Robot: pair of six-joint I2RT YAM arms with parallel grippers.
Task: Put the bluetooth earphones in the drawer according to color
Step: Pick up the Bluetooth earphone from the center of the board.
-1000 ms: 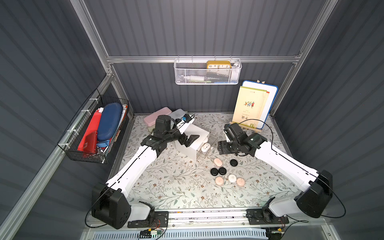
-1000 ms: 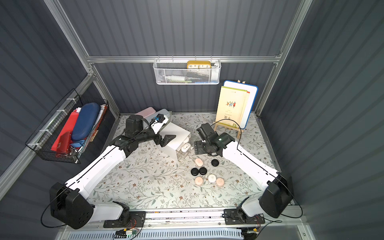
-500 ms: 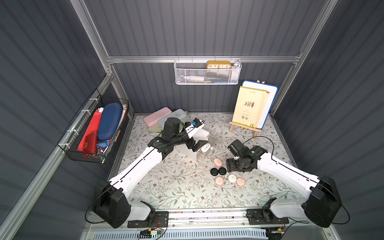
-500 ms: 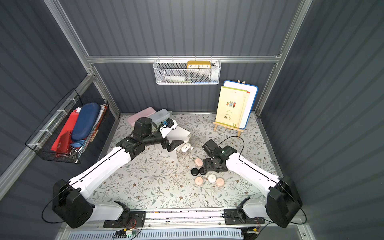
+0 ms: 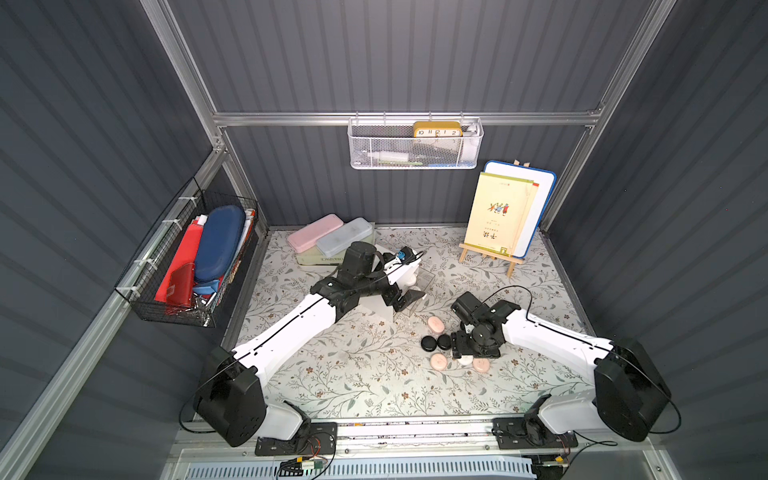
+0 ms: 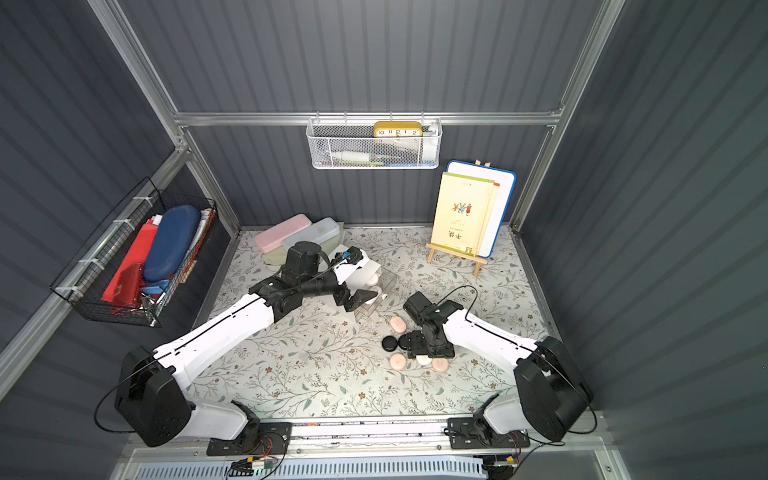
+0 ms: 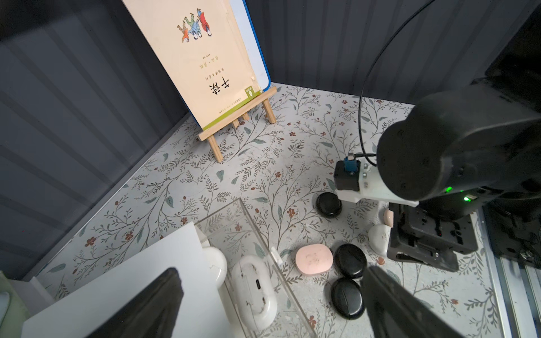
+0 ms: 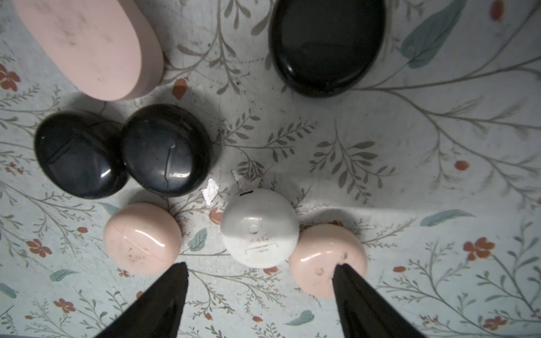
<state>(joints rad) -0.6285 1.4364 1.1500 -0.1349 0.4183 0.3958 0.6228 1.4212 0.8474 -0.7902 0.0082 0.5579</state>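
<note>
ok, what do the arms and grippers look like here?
The left arm and right arm: white link shells, black joints and bases. The left gripper and right gripper: black, tapered pointed fingers. A thin black cable runs to each wrist, with a blue plug.

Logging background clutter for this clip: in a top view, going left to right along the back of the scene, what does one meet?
black wire basket → pink pencil case → pale blue pencil case → book on the wooden easel
</note>
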